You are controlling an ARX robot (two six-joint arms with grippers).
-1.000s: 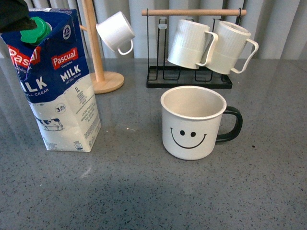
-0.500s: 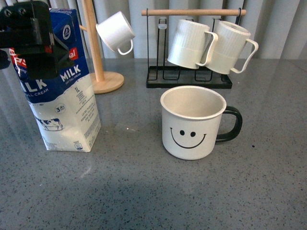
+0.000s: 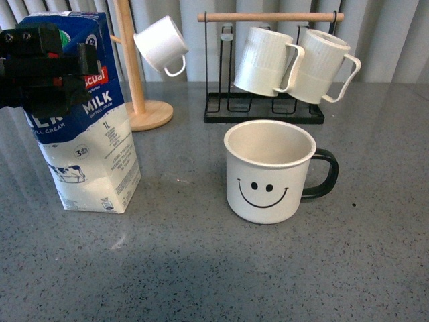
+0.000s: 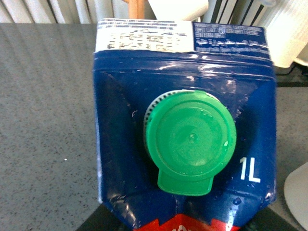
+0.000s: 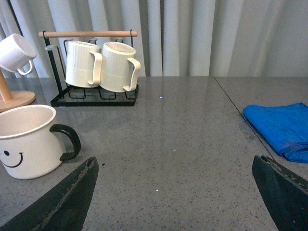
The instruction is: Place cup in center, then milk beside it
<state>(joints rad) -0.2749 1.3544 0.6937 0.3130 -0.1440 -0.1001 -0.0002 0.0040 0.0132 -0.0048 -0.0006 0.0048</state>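
The cup point(image 3: 270, 172), a wide white mug with a black smiley face and black handle, stands upright mid-table; it also shows in the right wrist view point(image 5: 29, 140). The milk point(image 3: 94, 141), a tall blue-and-white carton, stands at the left. My left gripper point(image 3: 43, 70) is closed on the carton's upper part. The left wrist view looks at the carton's sloped top point(image 4: 125, 130) and its green cap point(image 4: 190, 139). My right gripper point(image 5: 175, 192) is open and empty over bare table, right of the cup; it is out of the front view.
A black rack point(image 3: 265, 107) with two ribbed white mugs point(image 3: 295, 64) stands behind the cup. A wooden mug tree point(image 3: 137, 100) holds a small white cup point(image 3: 162, 44). A blue cloth point(image 5: 281, 127) lies on the table to the right.
My left gripper has come down from the top left corner and closed on the carton's upper part. The carton and cup have not moved.
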